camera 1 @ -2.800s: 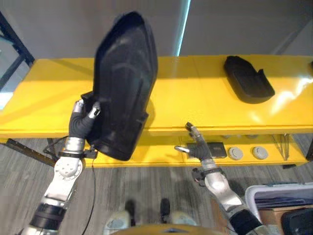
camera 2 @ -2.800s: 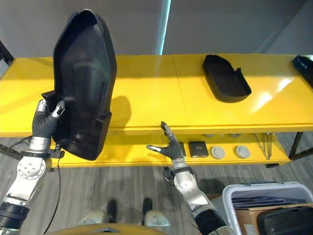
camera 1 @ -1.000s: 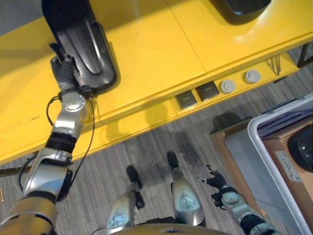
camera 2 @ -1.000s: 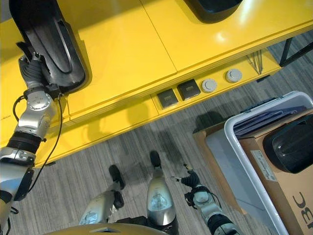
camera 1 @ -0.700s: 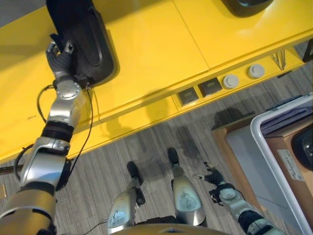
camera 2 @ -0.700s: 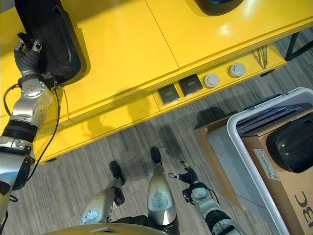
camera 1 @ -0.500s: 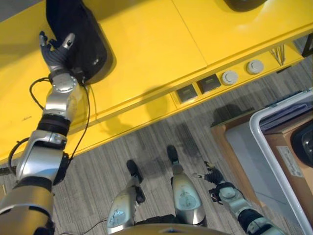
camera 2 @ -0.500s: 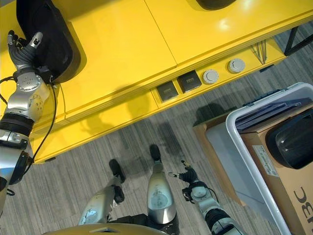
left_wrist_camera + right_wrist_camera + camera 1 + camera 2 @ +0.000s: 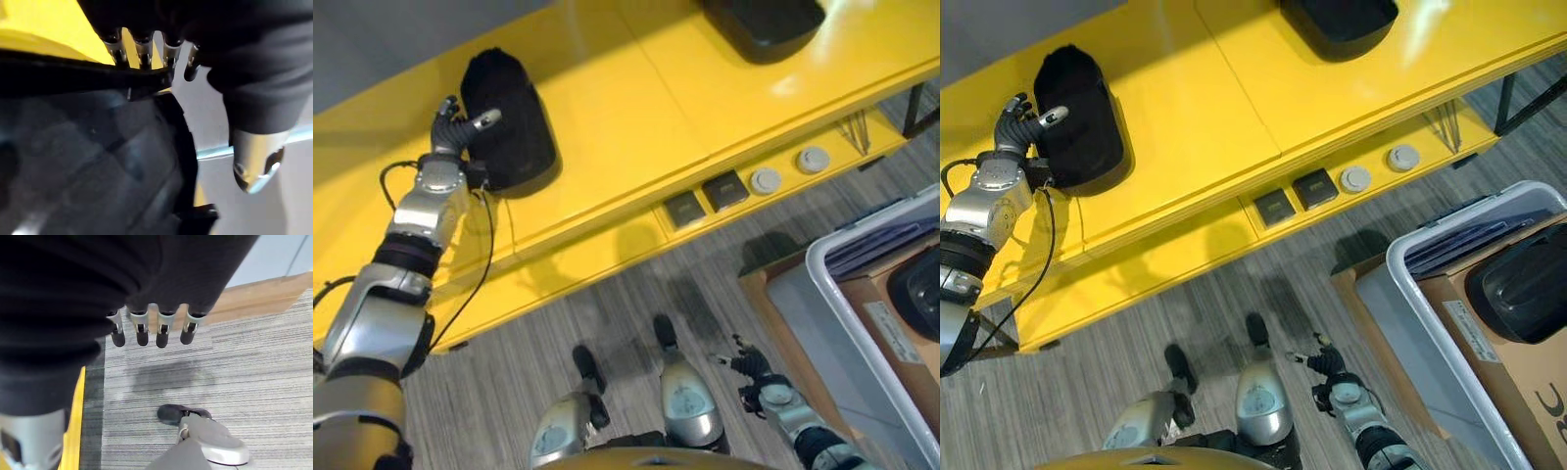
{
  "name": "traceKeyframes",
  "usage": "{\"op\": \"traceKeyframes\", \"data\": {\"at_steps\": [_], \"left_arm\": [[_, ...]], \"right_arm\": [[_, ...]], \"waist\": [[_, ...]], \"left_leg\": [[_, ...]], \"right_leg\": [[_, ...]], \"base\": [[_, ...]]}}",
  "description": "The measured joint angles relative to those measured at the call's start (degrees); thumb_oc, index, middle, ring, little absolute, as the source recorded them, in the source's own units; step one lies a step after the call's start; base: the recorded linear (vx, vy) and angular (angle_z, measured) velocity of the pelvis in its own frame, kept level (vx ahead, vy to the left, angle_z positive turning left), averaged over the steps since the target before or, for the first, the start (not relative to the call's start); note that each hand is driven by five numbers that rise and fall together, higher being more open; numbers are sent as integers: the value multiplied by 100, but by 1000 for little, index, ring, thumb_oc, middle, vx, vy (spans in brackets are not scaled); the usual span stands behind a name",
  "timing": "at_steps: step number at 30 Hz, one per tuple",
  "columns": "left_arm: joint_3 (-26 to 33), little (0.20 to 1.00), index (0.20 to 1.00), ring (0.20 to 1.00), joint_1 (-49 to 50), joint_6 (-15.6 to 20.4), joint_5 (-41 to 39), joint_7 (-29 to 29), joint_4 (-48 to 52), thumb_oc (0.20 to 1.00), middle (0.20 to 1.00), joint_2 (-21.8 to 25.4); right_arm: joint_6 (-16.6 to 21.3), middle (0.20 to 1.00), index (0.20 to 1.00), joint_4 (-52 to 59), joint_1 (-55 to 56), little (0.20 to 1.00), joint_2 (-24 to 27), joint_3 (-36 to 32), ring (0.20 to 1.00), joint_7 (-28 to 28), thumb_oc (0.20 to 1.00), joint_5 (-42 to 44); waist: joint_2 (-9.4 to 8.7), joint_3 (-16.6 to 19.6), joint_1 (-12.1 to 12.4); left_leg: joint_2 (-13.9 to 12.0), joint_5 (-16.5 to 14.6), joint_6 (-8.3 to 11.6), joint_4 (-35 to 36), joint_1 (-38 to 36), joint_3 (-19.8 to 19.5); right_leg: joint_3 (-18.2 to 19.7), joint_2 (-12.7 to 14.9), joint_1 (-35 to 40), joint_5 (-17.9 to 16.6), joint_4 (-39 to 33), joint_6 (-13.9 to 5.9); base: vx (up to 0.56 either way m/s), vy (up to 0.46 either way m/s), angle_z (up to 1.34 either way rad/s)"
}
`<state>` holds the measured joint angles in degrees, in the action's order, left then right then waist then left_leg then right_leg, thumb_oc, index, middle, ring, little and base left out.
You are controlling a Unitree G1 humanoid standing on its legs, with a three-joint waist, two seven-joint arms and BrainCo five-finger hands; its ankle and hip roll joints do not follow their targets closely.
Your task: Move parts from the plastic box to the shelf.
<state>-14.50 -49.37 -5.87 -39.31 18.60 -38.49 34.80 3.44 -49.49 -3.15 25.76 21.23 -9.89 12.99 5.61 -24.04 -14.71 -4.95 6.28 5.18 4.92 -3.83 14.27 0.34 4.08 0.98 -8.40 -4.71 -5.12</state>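
A large black moulded part (image 9: 509, 127) lies flat on the left end of the yellow shelf (image 9: 636, 108). My left hand (image 9: 450, 122) rests beside its near edge, open, fingers spread. In the left wrist view the straight fingers (image 9: 142, 49) reach the rim of the part (image 9: 88, 161), with the thumb held apart. A second black part (image 9: 1337, 24) lies further right on the shelf. The plastic box (image 9: 1410, 284) stands on the floor at the lower right, with another black part (image 9: 1523, 284) inside. My right hand (image 9: 1327, 367) hangs low above the floor, open and holding nothing.
Two dark square pieces (image 9: 705, 196) and two round grey discs (image 9: 788, 168) sit on the lower yellow ledge. A cardboard carton (image 9: 1518, 362) fills part of the plastic box. Grey carpet (image 9: 220, 367) lies between the shelf and the box.
The left hand has let go of the black part, which now lies flat on the shelf. Its fingers have opened and drawn back to the part's edge. The camera has shifted.
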Motion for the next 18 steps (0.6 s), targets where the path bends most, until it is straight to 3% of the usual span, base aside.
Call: {"op": "traceKeyframes", "data": {"at_steps": [3, 8, 12, 13, 15, 18], "left_arm": [[89, 1000, 1000, 1000, 394, 201, -117, 102, 185, 1000, 1000, -259], [108, 1000, 1000, 1000, 530, 566, -67, 328, 743, 1000, 1000, -250], [364, 1000, 1000, 1000, 1386, 990, 218, 212, 1877, 1000, 1000, -222], [371, 231, 231, 231, 1538, 1031, 249, 120, 2042, 231, 231, -229], [512, 200, 200, 200, 2682, 1350, 369, -220, 3131, 200, 200, -477], [283, 200, 200, 200, 3573, 1509, 653, -649, 3700, 200, 200, -807]], "right_arm": [[7, 1000, 1000, -369, 172, 1000, -138, -16, 1000, 32, 1000, -136], [14, 1000, 1000, -579, 334, 1000, -248, -226, 1000, 100, 1000, -215], [20, 1000, 1000, -547, 564, 1000, -363, -242, 1000, 90, 1000, -201], [13, 1000, 1000, -540, 591, 1000, -390, -243, 1000, 83, 1000, -198], [16, 1000, 1000, -542, 798, 1000, -601, -477, 1000, -36, 1000, -162], [13, 1000, 1000, -546, 971, 1000, -776, -530, 1000, -75, 1000, -152]], "waist": [[-42, 404, 68], [-64, 658, 252], [-112, 1097, 381], [-128, 1160, 433], [-178, 1304, 567], [-277, 1360, 742]], "left_leg": [[-62, -12, 8, 0, -81, -5], [-77, -42, 50, 1, -227, -21], [-95, -116, 17, 2, -303, -2], [-96, -116, 17, 3, -301, -12], [-104, -126, 3, 3, -275, -28], [-103, -124, 2, 2, -253, -66]], "right_leg": [[-69, -30, 108, 59, -5, 34], [-107, -30, 268, 136, -37, 44], [-132, -31, 327, 178, -38, 62], [-142, -30, 328, 178, -38, 62], [-202, -23, 336, 185, -38, 63], [-285, -13, 298, 206, -38, 57]], "base": [[37, -19, 6], [26, -27, 4], [-1, -9, -4], [-3, -35, 0], [4, -35, 1], [18, -16, 18]]}}
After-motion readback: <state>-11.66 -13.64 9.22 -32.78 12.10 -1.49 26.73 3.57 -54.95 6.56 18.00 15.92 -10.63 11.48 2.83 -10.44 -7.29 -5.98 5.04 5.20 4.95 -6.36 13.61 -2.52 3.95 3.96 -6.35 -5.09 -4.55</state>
